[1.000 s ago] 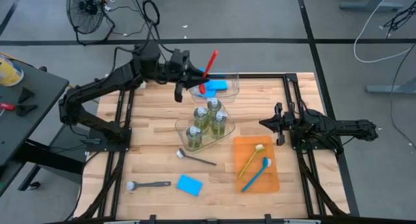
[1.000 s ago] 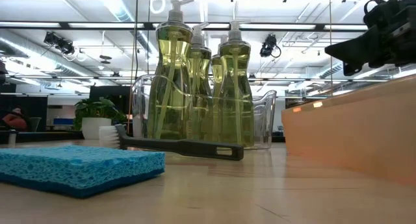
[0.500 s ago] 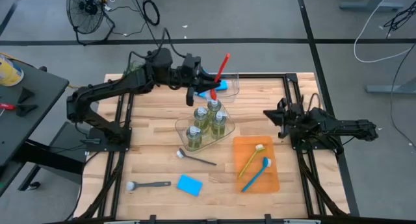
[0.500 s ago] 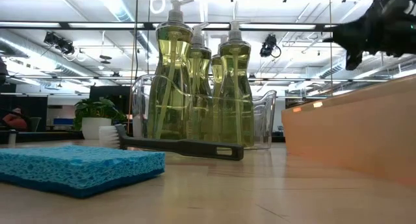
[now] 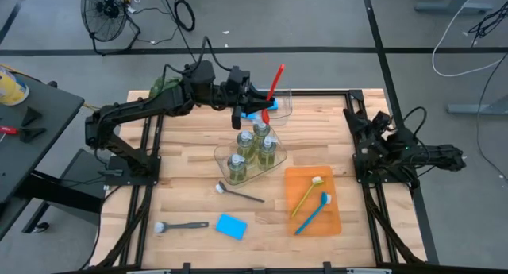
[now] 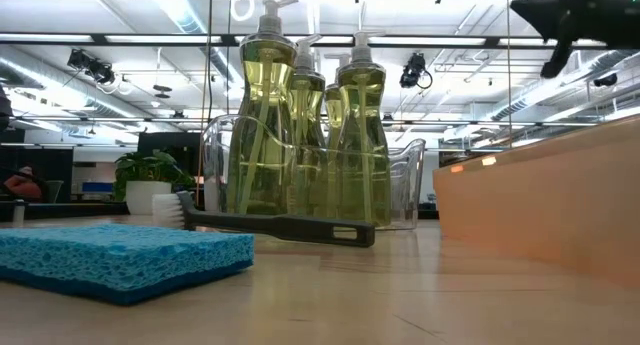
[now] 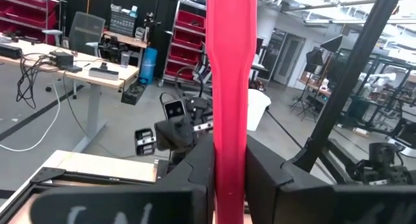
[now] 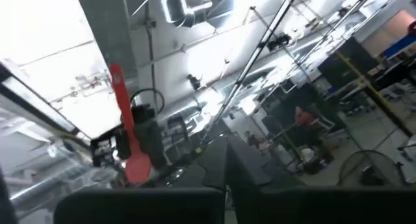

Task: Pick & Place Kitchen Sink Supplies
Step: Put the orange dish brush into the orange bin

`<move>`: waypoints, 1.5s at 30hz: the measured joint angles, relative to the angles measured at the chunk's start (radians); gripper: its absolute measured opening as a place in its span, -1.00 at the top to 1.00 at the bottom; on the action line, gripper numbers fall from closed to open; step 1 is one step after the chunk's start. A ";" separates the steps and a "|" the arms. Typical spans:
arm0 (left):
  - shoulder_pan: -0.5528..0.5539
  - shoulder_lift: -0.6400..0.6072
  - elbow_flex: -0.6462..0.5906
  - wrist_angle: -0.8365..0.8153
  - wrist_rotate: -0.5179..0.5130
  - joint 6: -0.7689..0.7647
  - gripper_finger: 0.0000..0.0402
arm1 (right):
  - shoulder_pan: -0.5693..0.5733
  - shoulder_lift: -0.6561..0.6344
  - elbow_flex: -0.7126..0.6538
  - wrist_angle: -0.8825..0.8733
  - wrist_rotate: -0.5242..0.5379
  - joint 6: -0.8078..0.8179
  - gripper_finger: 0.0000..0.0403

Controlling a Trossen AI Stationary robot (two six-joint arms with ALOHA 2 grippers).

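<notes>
1. High view: the left gripper [image 5: 252, 104] hangs over the far clear bin [image 5: 279, 107], its jaws closed on the red brush [image 5: 272, 85]. The brush's long axis rises steeply, handle tip up and tilted to the right. The orange tray [image 5: 313, 220], already holding two brushes, lies near and to the right. The right gripper [image 5: 355, 121] is rising at the table's right edge.
2. Low view: pump bottles [image 6: 301, 133] stand in a bin behind a dark grey brush [image 6: 272, 224] and a blue sponge [image 6: 115, 258]. The right arm shows at the top right.
3. Left wrist view: the jaws pinch the red brush's flat, glossy handle squarely on both sides.
4. Right wrist view: the right jaws point upward, looking closed and empty; the red brush shows farther off.
</notes>
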 joint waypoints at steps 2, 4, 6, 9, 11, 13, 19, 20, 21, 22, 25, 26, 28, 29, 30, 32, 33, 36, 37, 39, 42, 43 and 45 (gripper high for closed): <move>0.000 0.000 0.000 -0.001 0.000 0.000 0.72 | 0.000 0.044 0.045 -0.001 0.023 -0.007 0.88; 0.000 0.000 0.000 -0.001 0.000 0.000 0.69 | 0.000 0.099 0.099 -0.012 0.030 -0.021 0.82; 0.000 0.000 0.000 -0.001 0.000 -0.001 0.67 | 0.000 0.159 0.156 -0.032 0.029 -0.044 0.75; 0.000 0.000 0.000 -0.001 0.000 -0.004 0.70 | 0.000 0.260 0.235 -0.042 0.021 -0.051 0.60; 0.000 0.000 0.000 -0.001 0.001 -0.017 0.72 | 0.000 0.327 0.287 -0.044 0.005 -0.049 0.48; 0.000 0.000 0.000 -0.002 0.009 -0.018 0.72 | 0.000 0.394 0.342 -0.043 -0.024 -0.048 0.34; 0.000 0.000 0.000 -0.002 0.022 -0.018 0.66 | 0.000 0.589 0.507 -0.043 -0.071 -0.055 -0.09; 0.000 0.000 0.000 -0.002 0.031 -0.018 0.67 | 0.000 0.620 0.531 -0.043 -0.071 -0.066 -0.16; 0.000 0.000 0.000 -0.002 0.038 -0.018 0.68 | 0.000 0.651 0.555 -0.044 -0.071 -0.079 -0.23; 0.000 0.000 0.000 -0.003 0.044 -0.018 0.70 | 0.000 0.681 0.579 -0.046 -0.071 -0.092 -0.29; 0.000 0.000 0.000 -0.011 0.053 -0.018 0.72 | -0.001 0.767 0.653 -0.046 -0.081 -0.114 -0.43; 0.000 0.000 0.000 -0.011 0.053 -0.018 0.72 | -0.003 0.793 0.677 -0.045 -0.091 -0.119 -0.47; 0.000 0.000 0.000 -0.011 0.053 -0.018 0.71 | -0.010 0.841 0.722 -0.048 -0.121 -0.130 -0.52; 0.000 0.000 0.000 -0.012 0.053 -0.018 0.70 | -0.016 0.863 0.746 -0.054 -0.133 -0.130 -0.54; 0.000 0.000 0.000 -0.012 0.053 -0.018 0.68 | -0.021 0.885 0.771 -0.062 -0.141 -0.128 -0.55; -0.005 0.000 0.000 -0.016 0.053 -0.016 0.66 | -0.034 0.927 0.824 -0.094 -0.156 -0.128 -0.55; -0.008 0.000 0.000 -0.019 0.053 -0.011 0.67 | -0.040 0.950 0.849 -0.107 -0.167 -0.129 -0.56; -0.017 0.000 0.000 -0.038 0.053 0.008 0.71 | -0.053 1.020 0.926 -0.138 -0.235 -0.130 -0.56; -0.020 0.000 0.000 -0.045 0.053 0.008 0.72 | -0.058 1.042 0.951 -0.142 -0.259 -0.130 -0.56; -0.022 0.000 0.000 -0.062 0.053 0.008 0.72 | -0.064 1.081 0.992 -0.148 -0.301 -0.126 -0.56; -0.021 0.000 0.000 -0.070 0.051 0.008 0.70 | -0.072 1.131 1.027 -0.154 -0.350 -0.087 -0.56; -0.021 0.000 0.000 -0.072 0.051 0.008 0.67 | -0.074 1.144 1.034 -0.154 -0.363 -0.074 -0.56; -0.021 0.000 0.000 -0.078 0.049 0.009 0.65 | -0.075 1.164 1.042 -0.153 -0.383 -0.052 -0.56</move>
